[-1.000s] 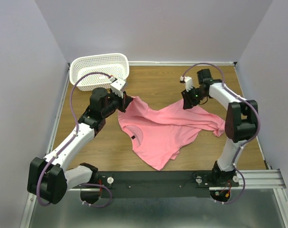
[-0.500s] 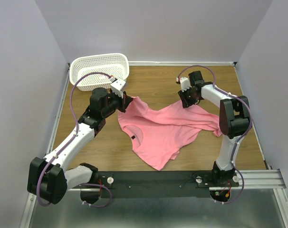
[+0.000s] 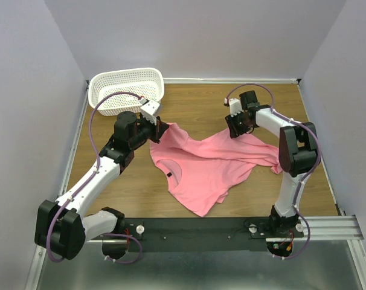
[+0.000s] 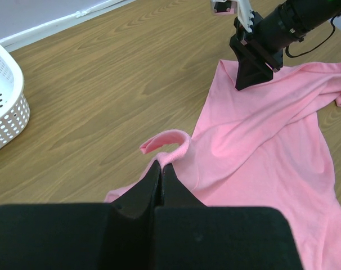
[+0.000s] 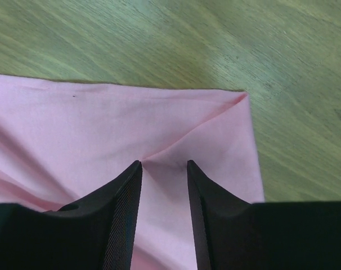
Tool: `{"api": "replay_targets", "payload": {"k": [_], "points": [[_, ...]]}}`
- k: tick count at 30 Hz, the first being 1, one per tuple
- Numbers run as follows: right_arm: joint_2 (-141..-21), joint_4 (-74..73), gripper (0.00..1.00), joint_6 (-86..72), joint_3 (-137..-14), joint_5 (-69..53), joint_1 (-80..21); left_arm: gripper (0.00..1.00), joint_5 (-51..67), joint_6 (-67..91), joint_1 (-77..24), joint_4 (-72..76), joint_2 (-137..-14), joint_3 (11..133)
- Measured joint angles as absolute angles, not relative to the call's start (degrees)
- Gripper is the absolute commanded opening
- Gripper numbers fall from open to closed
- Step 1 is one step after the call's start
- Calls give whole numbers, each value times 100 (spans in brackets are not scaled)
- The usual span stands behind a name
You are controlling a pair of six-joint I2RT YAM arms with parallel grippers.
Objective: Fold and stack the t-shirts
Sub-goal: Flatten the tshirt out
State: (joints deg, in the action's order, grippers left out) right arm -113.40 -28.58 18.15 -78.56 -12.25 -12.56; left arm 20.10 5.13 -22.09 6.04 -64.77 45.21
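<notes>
White basket [image 3: 126, 89] far-left on the surface [image 3: 195, 99]. Left arm [image 3: 104, 166]: jaws together, clamped on 1 corner of the t-shirt [image 3: 207, 166], prob. to anchor it for spreading. Shirt lies rumpled mid-surface, unfolded. Right arm [image 3: 273, 118]: jaws apart, straddling a crease by the opposite corner, likely lining up a matching pinch.

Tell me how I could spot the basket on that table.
Start at the wooden table and look to its far left corner. The basket sits there, just beyond the left gripper. It is white and the only thing full of little holes, unlike the soft pink t-shirt nearby.
</notes>
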Motion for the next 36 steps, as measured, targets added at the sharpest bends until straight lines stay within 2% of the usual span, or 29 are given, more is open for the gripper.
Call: {"api": "replay_targets", "payload": {"k": [7, 10, 11, 14, 15, 17, 21, 31, 36], "points": [[-11345, -2856, 46, 1739, -7856, -1284, -1293, 0, 2010, 510, -2209, 604, -6477, 4521], [-11391, -2847, 42, 1737, -7856, -1249, -1319, 0, 2010, 510, -2209, 604, -6477, 4521], [-11391, -2838, 33, 1734, -7856, -1234, -1326, 0, 2010, 510, -2209, 602, -6477, 4521], [-11391, -2829, 18, 1719, -7856, -1129, -1334, 0, 2010, 510, -2209, 600, -6473, 4521], [-11389, -2827, 9, 1717, -7856, -1070, -1337, 0, 2010, 510, -2209, 600, -6471, 4521], [-11378, -2832, 1, 1688, -7856, -972, -1339, 0, 2010, 508, -2209, 598, -6449, 4521], [-11192, -2867, 1, 1693, -7856, -679, -1321, 0, 2008, 489, -2209, 593, -6348, 4521], [-9710, -2808, 1, 1695, -8211, -351, -886, 0, 1999, 408, -2209, 823, -5522, 4353], [-9649, -2759, 3, 1699, -8018, -556, -727, 0, 1879, 386, -2209, 1020, -5190, 4206]]}}
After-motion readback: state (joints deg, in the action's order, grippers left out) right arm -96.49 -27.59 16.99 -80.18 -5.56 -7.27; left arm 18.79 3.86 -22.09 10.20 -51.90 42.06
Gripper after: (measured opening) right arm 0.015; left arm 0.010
